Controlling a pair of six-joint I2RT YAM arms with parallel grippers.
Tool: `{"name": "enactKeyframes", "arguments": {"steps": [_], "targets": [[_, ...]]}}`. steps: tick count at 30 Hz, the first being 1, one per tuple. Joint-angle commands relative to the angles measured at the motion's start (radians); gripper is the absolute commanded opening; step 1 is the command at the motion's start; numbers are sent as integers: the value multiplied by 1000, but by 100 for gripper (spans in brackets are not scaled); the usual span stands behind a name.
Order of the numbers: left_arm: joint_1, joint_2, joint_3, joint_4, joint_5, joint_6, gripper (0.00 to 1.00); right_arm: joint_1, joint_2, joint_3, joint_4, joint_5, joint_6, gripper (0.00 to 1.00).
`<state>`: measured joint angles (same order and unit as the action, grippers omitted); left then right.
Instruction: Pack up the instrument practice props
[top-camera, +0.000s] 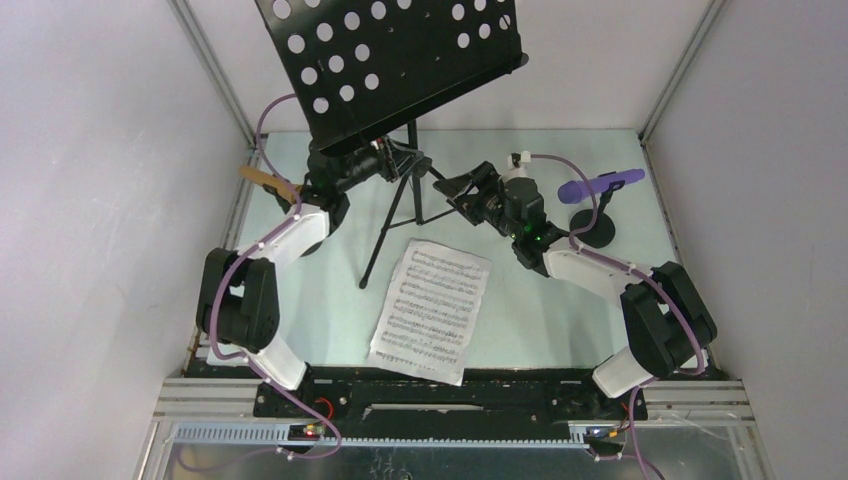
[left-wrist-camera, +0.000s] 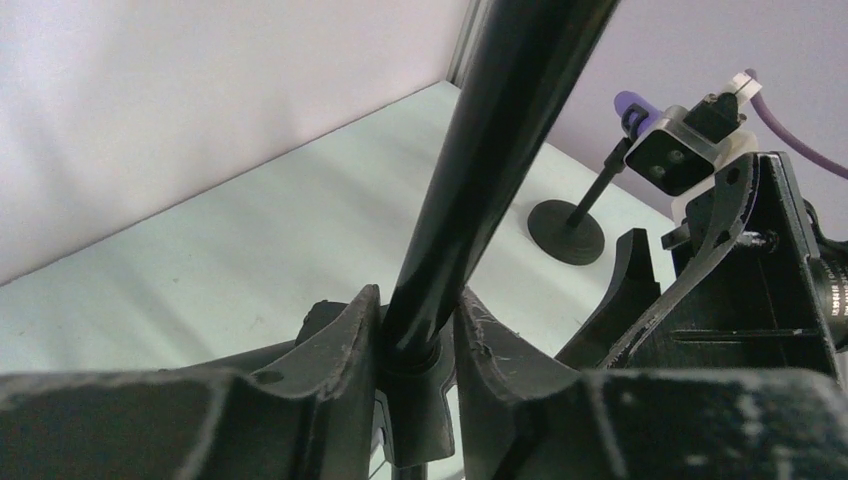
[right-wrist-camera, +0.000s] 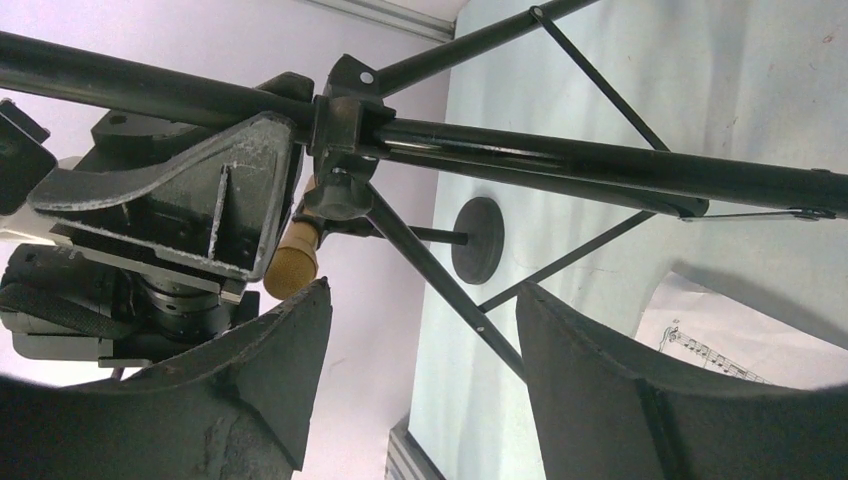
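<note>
From above, shows the black perforated music rack tilted over the far end of the table, raised on its pole above the spread tripod legs. Puts the left gripper at the pole just under the rack and the right gripper just beside the tripod hub, yet shows both sets of jaws only from afar. Shows also a white sheet-music page lying flat on the table near the arm bases, apart from the tripod feet.

From the left wrist, settles the first matter: shows the fingers clenched on the pole, one pad pressed against each side.

From the right wrist, settles the second: shows the fingers spread wide and released, grasping nothing, with a tripod leg crossing beyond the gap.

As for holders: from above, shows the purple toy microphone lying across the top of its round-based holder at the far right. Shows the tan toy microphone at the far left, its support hidden under the left arm. Only from the right wrist, reveals the second round-based holder, its stem running toward the tan head.
</note>
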<state>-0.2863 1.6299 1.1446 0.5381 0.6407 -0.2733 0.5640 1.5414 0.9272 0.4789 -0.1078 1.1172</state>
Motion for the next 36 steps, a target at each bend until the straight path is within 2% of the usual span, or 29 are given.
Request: {"name": "enactKeyframes", "arguments": {"steps": [1, 4, 7, 14, 22, 36], "targets": [[-20, 22, 80, 38, 9, 2, 26, -3, -11, -1, 38, 3, 5, 75], [-18, 31, 87, 23, 17, 10, 10, -4, -1, 17, 26, -1, 9, 75], [-18, 23, 85, -5, 6, 45, 1, -3, 13, 36, 36, -9, 32, 75], [-18, 11, 84, -28, 3, 71, 0, -4, 69, 73, 125, -3, 201, 75], [-20, 2, 86, -40, 3, 81, 0, 1, 177, 84, 301, 32, 429, 74], [-32, -5, 93, -78, -4, 113, 0, 17, 214, 148, 292, 76, 458, 63]]}}
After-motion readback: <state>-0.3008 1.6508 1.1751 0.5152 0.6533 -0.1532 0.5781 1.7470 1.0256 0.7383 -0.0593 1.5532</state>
